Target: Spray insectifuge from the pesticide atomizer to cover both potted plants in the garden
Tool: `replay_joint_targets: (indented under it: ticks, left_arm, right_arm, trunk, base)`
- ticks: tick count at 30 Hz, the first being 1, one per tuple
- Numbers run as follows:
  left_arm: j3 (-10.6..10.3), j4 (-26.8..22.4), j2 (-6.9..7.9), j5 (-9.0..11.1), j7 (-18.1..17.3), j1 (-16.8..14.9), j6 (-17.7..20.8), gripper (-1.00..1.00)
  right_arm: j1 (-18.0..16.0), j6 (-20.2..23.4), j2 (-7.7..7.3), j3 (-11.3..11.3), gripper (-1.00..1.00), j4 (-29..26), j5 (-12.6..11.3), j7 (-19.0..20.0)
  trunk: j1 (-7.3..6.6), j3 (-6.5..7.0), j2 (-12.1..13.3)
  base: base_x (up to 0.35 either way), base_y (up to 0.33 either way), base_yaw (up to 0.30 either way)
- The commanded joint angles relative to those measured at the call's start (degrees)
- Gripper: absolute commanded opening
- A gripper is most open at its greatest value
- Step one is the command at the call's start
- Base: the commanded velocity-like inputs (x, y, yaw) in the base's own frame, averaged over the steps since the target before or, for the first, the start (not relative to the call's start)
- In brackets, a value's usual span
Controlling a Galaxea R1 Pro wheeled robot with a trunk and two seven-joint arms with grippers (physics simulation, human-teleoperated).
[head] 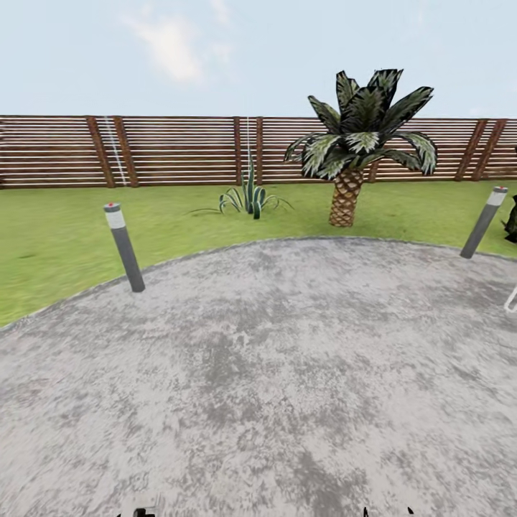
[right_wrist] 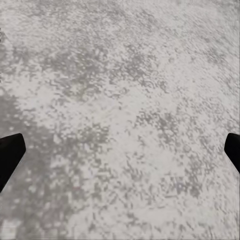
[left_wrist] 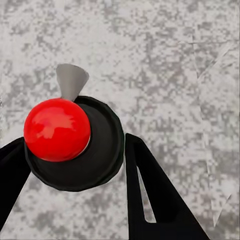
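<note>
Head view: a scaly-trunked palm tree (head: 350,161) stands at one o'clock beyond the round grey paved patio (head: 273,373). The left end effector (left_wrist: 75,165) grips a dark round-topped thing with a red ball (left_wrist: 75,145). The right end effector (right_wrist: 120,155) is spread wide, holding nothing.

Setting: you are in a home garden, outdoors, under a pale sky (head: 237,50) with thin cloud.
- Ground: you stand on a round patio (head: 273,373) of mottled grey paving, edged by a green lawn (head: 57,230).
- Boundary: a brown slatted wooden fence (head: 179,151) closes the far side of the grass.
- Planting: you face a short palm (head: 359,143) with a scaly trunk and, to its left, a clump of long striped leaves (head: 250,197).
- Lighting: two grey bollard lamps (head: 124,246) stand at the patio's rim, one left, one right.
</note>
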Motion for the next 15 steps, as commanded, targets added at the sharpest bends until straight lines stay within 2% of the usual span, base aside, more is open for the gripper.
replay_joint_targets:
  ticks: [1, 15]
  left_arm:
    - [-0.4, 0.1, 0.01, 0.6, -0.2, 0.0, -0.2, -1.0]
    - [-0.4, 0.1, 0.01, 0.6, -0.2, 0.0, -0.2, -1.0]
  right_arm:
    - [0.0, -0.1, -0.02, -0.2, 1.0, 0.1, 0.6, -0.4]
    - [0.0, -0.1, -0.03, -0.3, 1.0, 0.0, 0.4, -0.5]
  trunk:
    - [0.02, -0.05, 0.0]
    - [0.02, -0.05, 0.0]
  base:
    - [0.325, 0.0, 0.205]
    - [0.325, 0.0, 0.265]
